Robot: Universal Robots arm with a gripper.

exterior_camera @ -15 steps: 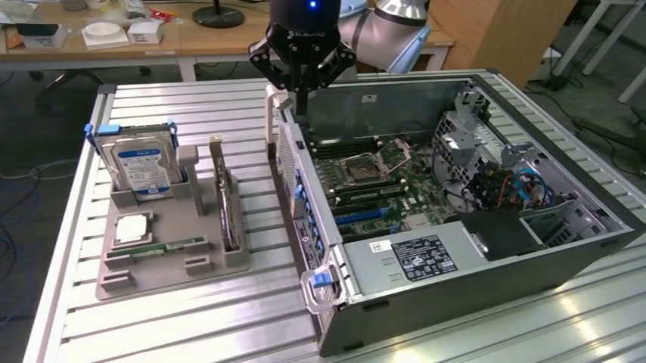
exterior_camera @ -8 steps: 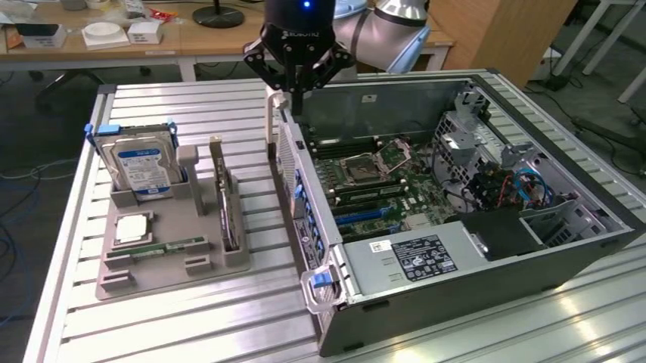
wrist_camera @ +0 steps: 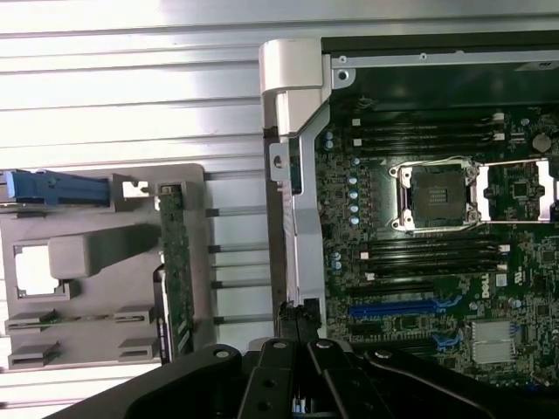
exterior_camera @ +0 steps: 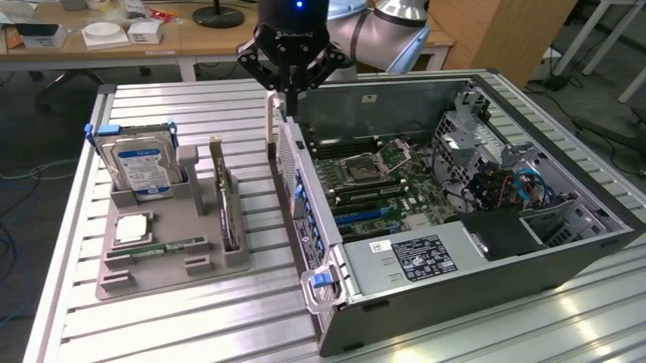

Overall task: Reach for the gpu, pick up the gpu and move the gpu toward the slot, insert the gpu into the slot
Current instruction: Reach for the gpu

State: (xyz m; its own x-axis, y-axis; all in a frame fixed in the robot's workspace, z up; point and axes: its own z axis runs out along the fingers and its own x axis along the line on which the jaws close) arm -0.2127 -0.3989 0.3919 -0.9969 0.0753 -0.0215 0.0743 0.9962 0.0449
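Exterior view: the end effector (exterior_camera: 286, 102) hangs above the far end of the computer case (exterior_camera: 424, 98) side wall, its 2 fingers pressed together with nothing visible between them. The gpu (exterior_camera: 226, 208) is well apart from it, standing on 1 long edge in a slot of the gray holder (exterior_camera: 172, 227) on the tabletop (exterior_camera: 202, 318), between the case and the hard drive (exterior_camera: 141, 166).

The step in hand looks like the reach. To do it well, the fingers should spread before any descent, since shut tips would only knock the card's top edge. The approach is best made from straight above, with the fingers set across the card's thin thickness and near the middle of its length, so it lifts without tipping and the tips stay off the holder walls.

The card's long axis lies level along the tabletop, roughly parallel to the case's side wall, running from far to near in this view. Its flat faces look sideways, toward the case and the hard drive. The paler far end is probably the bracket.
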